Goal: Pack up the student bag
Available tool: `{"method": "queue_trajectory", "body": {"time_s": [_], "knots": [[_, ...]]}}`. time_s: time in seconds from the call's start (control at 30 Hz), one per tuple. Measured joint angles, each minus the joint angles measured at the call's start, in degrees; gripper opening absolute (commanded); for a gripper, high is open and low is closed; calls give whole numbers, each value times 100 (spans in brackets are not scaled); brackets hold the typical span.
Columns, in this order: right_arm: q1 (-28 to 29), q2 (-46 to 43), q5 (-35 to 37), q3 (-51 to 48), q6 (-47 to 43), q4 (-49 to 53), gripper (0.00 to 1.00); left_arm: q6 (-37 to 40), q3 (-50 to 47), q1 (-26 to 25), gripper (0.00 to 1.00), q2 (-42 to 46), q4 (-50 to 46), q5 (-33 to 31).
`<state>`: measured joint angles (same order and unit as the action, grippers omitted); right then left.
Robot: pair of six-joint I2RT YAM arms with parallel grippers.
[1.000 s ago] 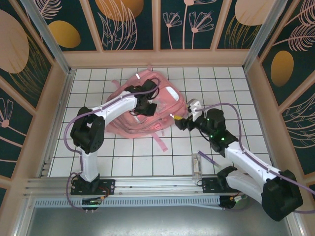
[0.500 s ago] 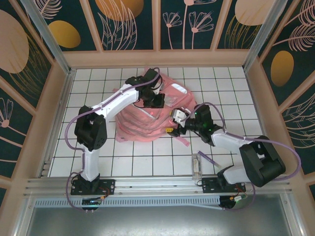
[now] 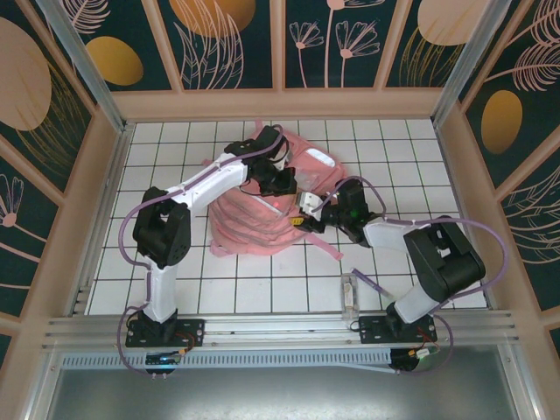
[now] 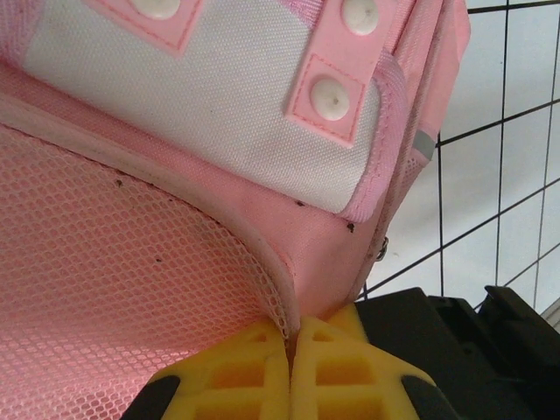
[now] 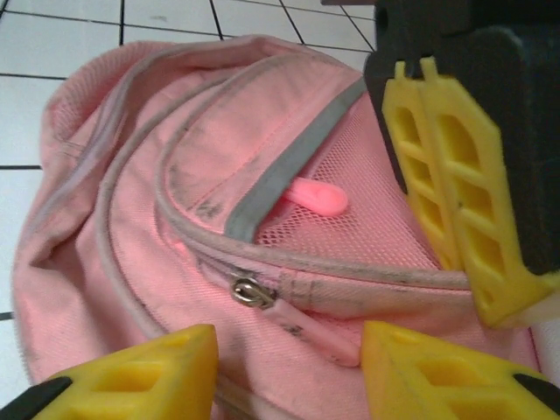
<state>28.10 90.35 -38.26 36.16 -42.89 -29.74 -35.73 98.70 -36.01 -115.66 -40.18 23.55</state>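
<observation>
- Student bag (image 3: 249, 223) – a large soft pink fabric backpack – lies slumped on the white gridded tabletop (image 3: 245, 289), toward the far middle, between the two arms.
- Left gripper (image 4: 293, 350): the yellow ribbed fingers are pressed together, pinching the pale piped rim where the bag's pink mesh panel (image 4: 105, 289) ends. Above the rim is a white woven panel (image 4: 219, 114) crossed by pink tabs with white snap studs.
- In the overhead view the left gripper (image 3: 282, 182) sits on the bag's upper right part, and the right gripper (image 3: 302, 214) is just beside it at the bag's right edge.
- Right gripper (image 5: 289, 363): the yellow fingers stand apart and grip nothing. Between them lies a pink zip-pull tab (image 5: 319, 337) running from a small metal slider (image 5: 249, 291).
- Beyond the zip, a grey reflective strip (image 5: 280, 179) borders a mesh pocket; the left gripper (image 5: 446, 175) clamps that pocket's edge.
- A small clear rectangular object (image 3: 352, 293) lies near the table's front edge, well apart from the bag.
</observation>
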Motion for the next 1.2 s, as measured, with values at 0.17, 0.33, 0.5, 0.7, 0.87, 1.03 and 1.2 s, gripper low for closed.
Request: {"method": "queue_trajectory", "body": {"time_s": [0.17,0.33,0.5,0.7,0.87,1.03,1.2], "knots": [[13,17,205,-37,-70,-175,4,-129,-61,7,0,7,87,4],[179,-278,354,-133,-487,83,0,-256,-68,9,0,7,142,4],[417,-660,415,-210,-748,417,16,-409,44,0,0,2,216,4],[271,-914,426,-444,-621,339,44,-492,190,0,0,-4,234,4],[-308,-920,278,-422,-610,380,50,-492,188,0,0,-4,232,11],[-413,-739,105,-39,-719,699,51,-538,175,0,0,-4,269,50],[-337,-446,37,188,-767,778,50,-616,111,0,0,-2,339,109]]}}
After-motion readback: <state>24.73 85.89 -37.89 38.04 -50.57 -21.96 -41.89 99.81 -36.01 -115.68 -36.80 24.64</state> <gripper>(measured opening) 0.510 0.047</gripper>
